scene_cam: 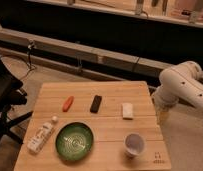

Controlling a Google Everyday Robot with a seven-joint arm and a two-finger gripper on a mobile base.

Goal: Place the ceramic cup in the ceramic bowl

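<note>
The ceramic cup (134, 144) is small, white and round with a pale purplish inside. It stands upright on the wooden table (110, 125) near the front right corner. The ceramic bowl (74, 141) is wide, shallow and green with a dark rim and ring pattern. It sits at the table's front middle, left of the cup and apart from it. My white arm (182, 85) reaches in from the right. My gripper (162, 114) hangs just off the table's right edge, behind and to the right of the cup, holding nothing that I can see.
An orange object (68, 103), a black bar (96, 103) and a white rectangular block (127, 110) lie across the table's middle. A white bottle (41, 137) lies left of the bowl. A black chair (5, 95) stands at the left. A low ledge (95, 52) runs behind.
</note>
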